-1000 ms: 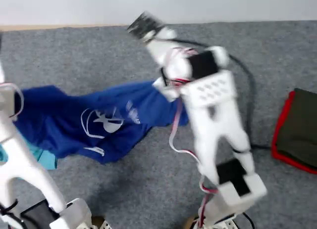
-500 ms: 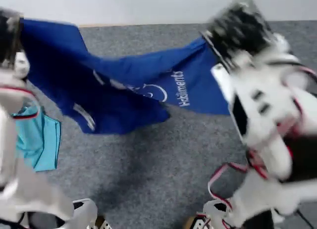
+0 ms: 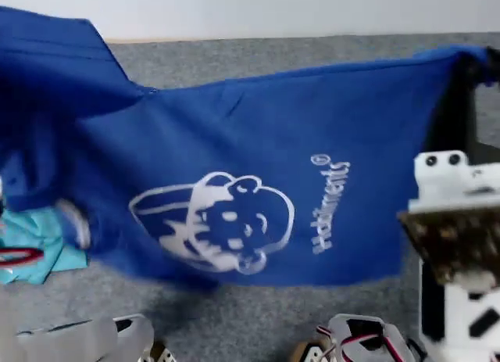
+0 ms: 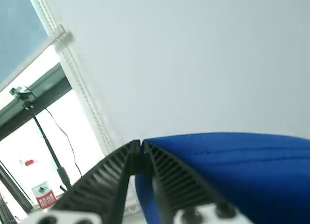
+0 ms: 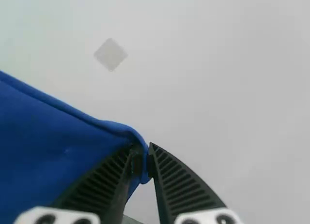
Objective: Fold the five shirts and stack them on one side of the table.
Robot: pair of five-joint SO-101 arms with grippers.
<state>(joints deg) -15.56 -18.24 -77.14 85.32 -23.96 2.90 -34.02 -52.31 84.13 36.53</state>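
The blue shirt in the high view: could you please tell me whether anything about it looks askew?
Yes. The blue shirt hangs above the table, pinched along its top edge by the left gripper and right gripper, but it is not spread evenly: one end is bunched and sagging over a crumpled teal shirt.

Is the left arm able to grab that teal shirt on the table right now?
Probably not. The left pincer is shut on the blue shirt, held up in the air, and that spread cloth covers part of the teal shirt.
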